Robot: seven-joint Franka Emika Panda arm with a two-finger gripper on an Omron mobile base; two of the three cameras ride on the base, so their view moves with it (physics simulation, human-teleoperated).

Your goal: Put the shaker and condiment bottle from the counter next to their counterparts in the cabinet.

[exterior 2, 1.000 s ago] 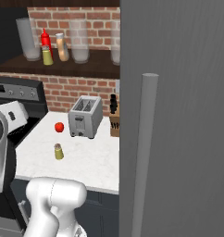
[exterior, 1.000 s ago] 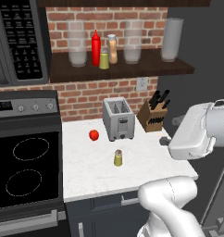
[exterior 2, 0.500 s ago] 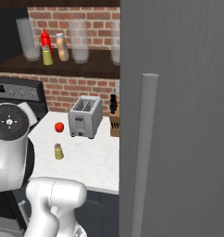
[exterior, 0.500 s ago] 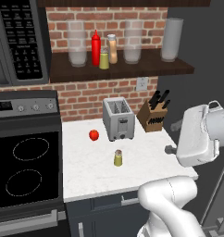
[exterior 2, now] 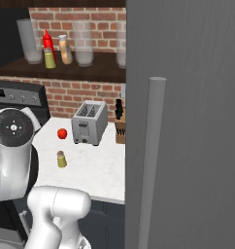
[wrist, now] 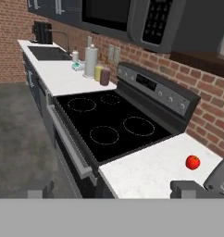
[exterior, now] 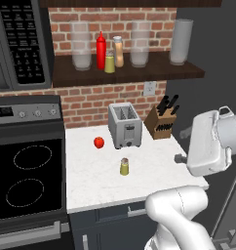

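Shaker stands on the counter well apart from the wide-open, empty gripper.

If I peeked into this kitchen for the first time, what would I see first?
Probably the big white robot arm rising at the front of the counter. Next, the little red tomato beside the silver toaster, with a small yellow shaker standing alone nearer the front. Above, a red bottle glows on the dark shelf.

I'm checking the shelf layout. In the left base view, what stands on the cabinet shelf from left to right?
Clear glass jar → red squeeze bottle → yellow-green shaker → tan condiment bottle → second glass jar → third glass jar.
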